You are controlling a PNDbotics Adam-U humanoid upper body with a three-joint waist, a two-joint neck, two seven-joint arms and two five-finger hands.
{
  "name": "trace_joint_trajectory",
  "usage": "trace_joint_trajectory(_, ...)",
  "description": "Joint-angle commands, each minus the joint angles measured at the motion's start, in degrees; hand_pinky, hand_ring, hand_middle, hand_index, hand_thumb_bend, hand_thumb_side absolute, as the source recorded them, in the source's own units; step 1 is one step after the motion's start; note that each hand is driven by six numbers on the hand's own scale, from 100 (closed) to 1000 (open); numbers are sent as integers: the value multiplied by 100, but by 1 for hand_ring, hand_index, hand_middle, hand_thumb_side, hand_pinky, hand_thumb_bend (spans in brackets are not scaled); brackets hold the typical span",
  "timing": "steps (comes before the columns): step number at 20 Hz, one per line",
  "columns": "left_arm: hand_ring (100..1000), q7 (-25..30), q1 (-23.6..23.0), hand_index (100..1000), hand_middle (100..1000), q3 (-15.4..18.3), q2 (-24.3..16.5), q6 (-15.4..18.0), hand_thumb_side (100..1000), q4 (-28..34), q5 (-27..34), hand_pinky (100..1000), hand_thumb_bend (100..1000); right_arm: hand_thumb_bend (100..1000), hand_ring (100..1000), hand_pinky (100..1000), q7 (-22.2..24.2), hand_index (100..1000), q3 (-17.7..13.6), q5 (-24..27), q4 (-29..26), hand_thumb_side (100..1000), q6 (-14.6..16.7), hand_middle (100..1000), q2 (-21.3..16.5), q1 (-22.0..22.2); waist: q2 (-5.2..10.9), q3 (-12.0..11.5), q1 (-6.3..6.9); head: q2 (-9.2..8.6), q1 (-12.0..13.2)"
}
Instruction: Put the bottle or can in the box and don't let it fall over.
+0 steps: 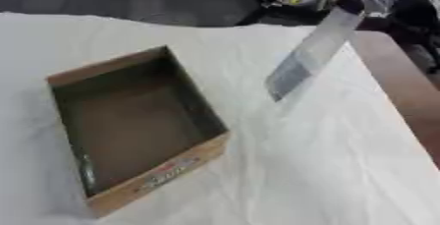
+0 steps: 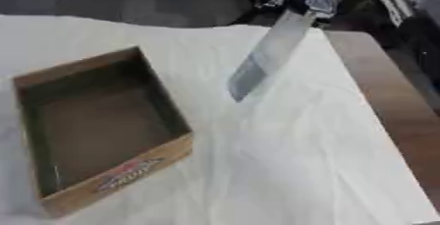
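Observation:
A clear bottle (image 1: 311,49) with a grey label near its lower end hangs tilted in the air over the white cloth, right of the box and beyond it. Its top points to the upper right, where my right hand (image 1: 356,1) shows as a dark, blurred shape closed round it. The open cardboard box (image 1: 137,194) lies at the left with printed lettering on its near wall. Nothing shows inside the box. The bottle's lower end is well clear of the box's right wall. My left hand does not show.
A white cloth (image 1: 309,170) covers the table. A bare brown table edge (image 1: 404,86) runs down the right side. Dark equipment and cables (image 2: 378,3) crowd the far right corner.

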State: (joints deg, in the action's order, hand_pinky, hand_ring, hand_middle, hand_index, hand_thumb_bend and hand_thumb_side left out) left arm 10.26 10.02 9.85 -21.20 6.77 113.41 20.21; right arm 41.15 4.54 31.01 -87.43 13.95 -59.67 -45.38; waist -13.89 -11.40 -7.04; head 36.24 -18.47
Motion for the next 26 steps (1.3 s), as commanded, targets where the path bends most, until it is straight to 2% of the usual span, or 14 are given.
trace_joint_trajectory(1, 518, -27, 9, 829, 653, 74, -180, -11, 756, 118, 40, 695, 119, 259, 213, 100, -199, 195, 1, -180, -166, 100, -104, 294, -19, -226, 173, -14, 14, 65, -17)
trace_joint_trajectory(3, 517, -36, 1, 829, 653, 83, -184, -15, 756, 118, 45, 695, 119, 239, 214, 100, -326, 195, 36, -308, -213, 100, -166, 294, 84, -340, 191, -42, -2, 79, -50)
trace_joint_trajectory(10, 517, -38, -2, 829, 654, 88, -184, -6, 755, 118, 48, 695, 118, 256, 214, 100, -615, 196, 167, -589, -378, 100, -405, 292, 483, -813, 218, -158, -15, 72, -188)
trace_joint_trajectory(13, 517, -35, 19, 829, 654, 83, -194, -8, 754, 118, 69, 695, 118, 254, 214, 100, -672, 196, 226, -698, -359, 100, -472, 291, 640, -973, 244, -225, -35, 156, -307)
trace_joint_trajectory(19, 517, -33, 76, 829, 654, 91, -200, 10, 753, 118, 93, 695, 117, 257, 217, 100, -863, 198, 308, -1123, -202, 100, -503, 292, 914, -1226, 225, -444, -77, 198, -578)
trace_joint_trajectory(26, 516, -73, 96, 829, 654, 152, -169, 36, 754, 118, 78, 695, 118, 259, 220, 100, -836, 198, 500, -1590, -82, 100, -478, 294, 1222, -1306, 179, -710, -142, 234, -844)
